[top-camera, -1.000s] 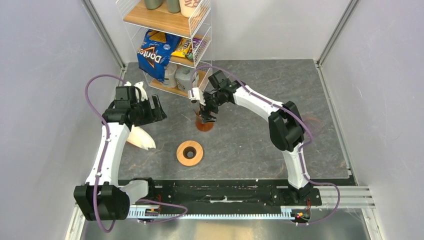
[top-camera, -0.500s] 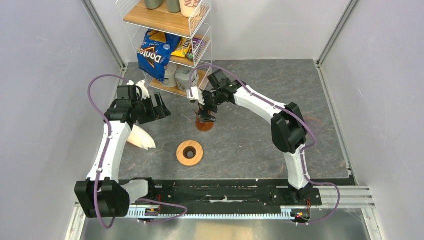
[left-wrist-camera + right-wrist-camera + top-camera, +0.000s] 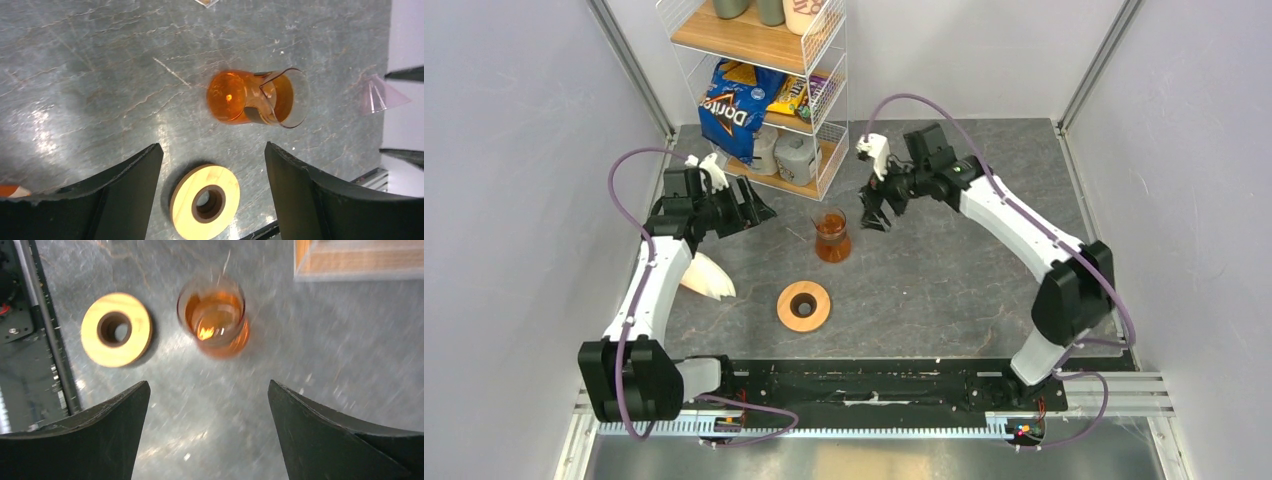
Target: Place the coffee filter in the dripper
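Grey stone-patterned tabletop (image 3: 944, 270), walled in white, is seen from overhead, with a wire shelf (image 3: 724, 38) and a Doritos bag (image 3: 732, 110) at its 11 o'clock corner. At centre the dripper (image 3: 804, 306) is shown bare, its dark hole uncovered. A glass beaker (image 3: 831, 238) of amber liquid stands apart at its 12 o'clock.

No single coffee filter can be seen separated. Only the cream-white pile of filters (image 3: 708, 276) can be made out, at 10 o'clock of the dripper and partly behind the left forearm.

The left gripper (image 3: 752, 208) is held at 10 o'clock of the beaker, jaws spread wide with nothing between them. The right gripper (image 3: 874, 212), equally wide and empty, is poised at 2 o'clock of the beaker.

The step in hand is judged to be the fetching of one sheet, best done by the nearer left arm. The jaws should be swung toward 7 o'clock over the pile and only the top sheet's edge pinched. The sheet should then be lifted slowly so that none below is dragged along. The beaker should be given a wide berth on the way to the dripper.
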Tool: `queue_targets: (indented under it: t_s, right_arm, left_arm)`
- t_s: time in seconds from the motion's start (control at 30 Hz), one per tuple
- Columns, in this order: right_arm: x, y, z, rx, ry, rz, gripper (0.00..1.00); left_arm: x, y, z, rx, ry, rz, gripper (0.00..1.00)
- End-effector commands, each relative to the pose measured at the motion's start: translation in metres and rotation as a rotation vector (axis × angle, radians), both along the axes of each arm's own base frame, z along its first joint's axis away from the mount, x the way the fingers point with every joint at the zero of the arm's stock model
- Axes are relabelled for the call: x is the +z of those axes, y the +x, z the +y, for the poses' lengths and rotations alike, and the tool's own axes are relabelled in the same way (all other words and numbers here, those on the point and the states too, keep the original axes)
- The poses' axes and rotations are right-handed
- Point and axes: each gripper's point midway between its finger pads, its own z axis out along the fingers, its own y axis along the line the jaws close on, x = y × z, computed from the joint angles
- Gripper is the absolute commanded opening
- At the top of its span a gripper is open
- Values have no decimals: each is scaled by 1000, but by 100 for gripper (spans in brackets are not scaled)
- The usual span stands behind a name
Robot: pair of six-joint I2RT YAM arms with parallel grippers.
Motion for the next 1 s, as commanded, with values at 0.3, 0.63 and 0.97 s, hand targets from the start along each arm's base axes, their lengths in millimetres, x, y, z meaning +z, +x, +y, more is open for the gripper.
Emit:
queue_targets:
  t_s: [0.3, 0.63, 0.97]
  right_arm:
    - [-57, -55, -30, -398, 100, 436, 75]
    - [-83, -10, 3, -419, 122, 458, 62]
    - [-83, 10, 16, -394, 124, 424, 61]
  left_arm:
    - [2, 77, -57, -100, -294, -70, 52]
    - [-33, 95, -97, -139, -319, 10, 47]
    - [-40, 72, -110, -188, -328, 47, 41]
